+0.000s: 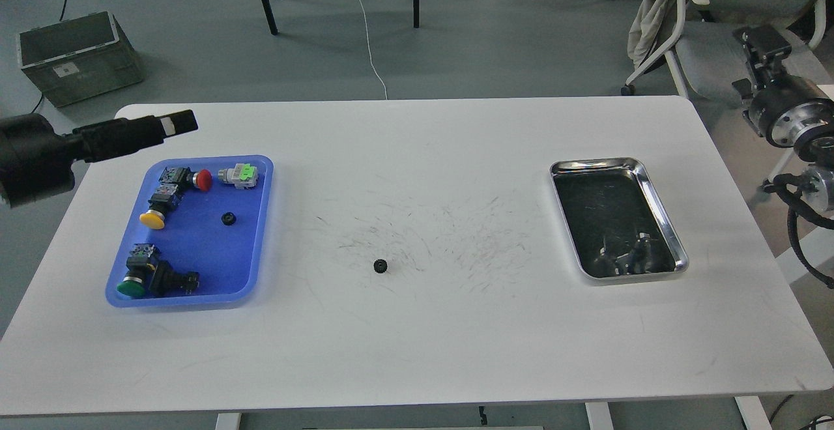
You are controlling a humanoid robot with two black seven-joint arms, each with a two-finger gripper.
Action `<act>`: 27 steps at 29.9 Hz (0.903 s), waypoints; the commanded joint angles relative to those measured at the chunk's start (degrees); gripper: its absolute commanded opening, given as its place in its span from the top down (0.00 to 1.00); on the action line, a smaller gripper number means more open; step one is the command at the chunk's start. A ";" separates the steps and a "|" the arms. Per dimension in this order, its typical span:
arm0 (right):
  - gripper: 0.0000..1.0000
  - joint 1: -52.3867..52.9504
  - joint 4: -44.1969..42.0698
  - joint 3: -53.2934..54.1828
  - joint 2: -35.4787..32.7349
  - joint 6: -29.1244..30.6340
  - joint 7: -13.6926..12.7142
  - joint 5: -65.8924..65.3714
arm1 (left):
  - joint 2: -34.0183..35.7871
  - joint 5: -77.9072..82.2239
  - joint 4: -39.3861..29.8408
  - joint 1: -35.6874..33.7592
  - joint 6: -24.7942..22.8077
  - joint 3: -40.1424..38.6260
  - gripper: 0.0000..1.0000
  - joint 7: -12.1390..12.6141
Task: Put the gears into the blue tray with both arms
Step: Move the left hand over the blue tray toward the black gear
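One small black gear (pixel 381 265) lies on the bare white table near its middle, far from both arms. A second gear (pixel 228 218) rests inside the blue tray (pixel 208 260) at the left, among several push-button switches. My left gripper (pixel 177 122) reaches in from the left, above the table just behind the tray's far edge. It is seen side-on as one dark bar, so its fingers cannot be told apart. My right gripper (pixel 763 40) is off the table at the far right edge, seen dark and end-on.
A shiny steel tray (pixel 657 186) with a dark inside sits at the table's right. Switches with red (pixel 204 179), yellow (pixel 152 219) and green (pixel 131 286) caps lie in the blue tray. A chair (pixel 717 52) stands behind the right corner.
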 commanded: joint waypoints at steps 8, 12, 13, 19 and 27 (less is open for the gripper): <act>0.06 0.36 1.76 -0.81 -1.33 3.37 -2.52 3.34 | -2.41 4.00 -1.80 3.71 3.36 4.86 0.01 0.01; 0.06 0.01 4.48 0.42 -2.73 5.04 -1.99 3.34 | -6.45 10.31 -1.54 3.98 3.63 4.86 0.02 0.01; 0.06 0.01 4.75 1.30 -2.91 5.30 -1.73 3.34 | -7.60 13.90 -1.54 4.15 4.06 4.86 0.02 0.01; 0.06 -0.70 5.10 3.94 -2.30 4.96 -1.46 3.16 | -14.37 22.63 0.13 4.68 5.91 4.77 0.02 0.01; 0.06 -0.61 4.92 4.55 -1.50 4.69 -1.46 3.16 | -22.62 37.22 4.79 3.37 6.53 4.42 0.03 0.01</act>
